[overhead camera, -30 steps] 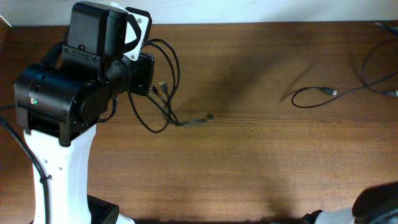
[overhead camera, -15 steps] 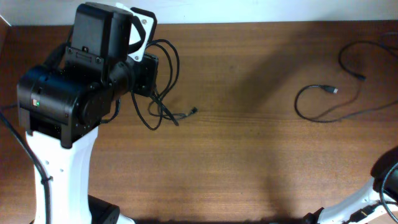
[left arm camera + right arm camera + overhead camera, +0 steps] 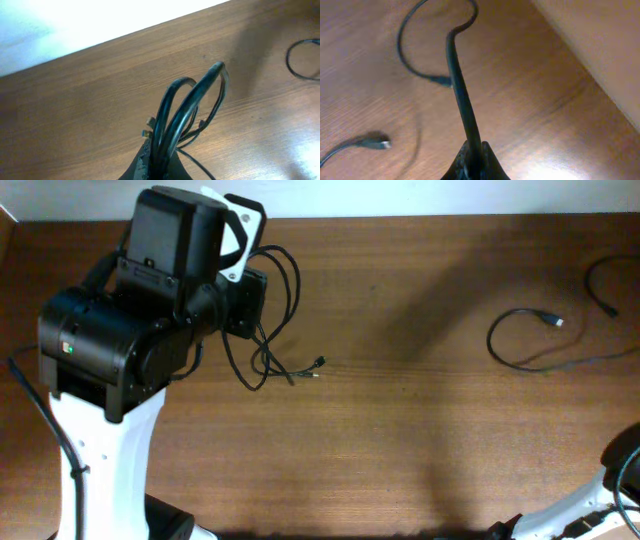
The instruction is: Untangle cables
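Note:
My left gripper (image 3: 160, 167) is shut on a bundle of looped black cables (image 3: 187, 105). In the overhead view this bundle (image 3: 272, 330) hangs beside the left arm at the table's upper left, with a connector end (image 3: 318, 363) trailing right. My right gripper (image 3: 474, 162) is shut on a single black cable (image 3: 457, 85) that curves away to a plug (image 3: 446, 80). In the overhead view that cable (image 3: 530, 340) lies looped at the right with its plug (image 3: 555, 320); the right gripper itself is out of the overhead view.
The brown wooden table (image 3: 420, 430) fills the scene. The left arm's black and white body (image 3: 110, 370) covers the left side. A second cable end (image 3: 375, 144) lies on the table in the right wrist view. A pale wall runs along the far edge (image 3: 75, 25).
The left arm has shifted right with its bundle and the trailing connector followed. The right cable was pulled further right, away from the bundle, and its loop changed shape.

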`<state>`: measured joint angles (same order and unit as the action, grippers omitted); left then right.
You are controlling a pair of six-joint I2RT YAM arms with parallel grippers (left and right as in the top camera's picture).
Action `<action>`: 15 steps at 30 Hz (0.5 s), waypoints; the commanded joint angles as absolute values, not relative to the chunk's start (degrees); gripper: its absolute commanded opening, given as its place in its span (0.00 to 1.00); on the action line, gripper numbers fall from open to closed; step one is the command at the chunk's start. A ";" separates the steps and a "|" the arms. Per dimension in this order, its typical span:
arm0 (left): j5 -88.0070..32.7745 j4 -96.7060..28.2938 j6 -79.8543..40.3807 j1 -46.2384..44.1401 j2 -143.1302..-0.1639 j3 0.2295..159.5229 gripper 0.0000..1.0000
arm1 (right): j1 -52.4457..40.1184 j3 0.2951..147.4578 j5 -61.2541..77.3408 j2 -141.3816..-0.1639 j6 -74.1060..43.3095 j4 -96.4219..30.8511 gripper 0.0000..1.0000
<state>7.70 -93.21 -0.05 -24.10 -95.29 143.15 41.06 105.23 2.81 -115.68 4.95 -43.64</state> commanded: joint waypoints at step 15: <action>9.06 -92.23 -0.89 -26.83 -95.02 144.16 0.00 | 31.97 112.79 -4.03 -123.44 8.86 -38.61 0.04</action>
<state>8.45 -93.03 -0.08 -26.02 -95.29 143.15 36.12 106.37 -1.32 -124.03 6.11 -39.72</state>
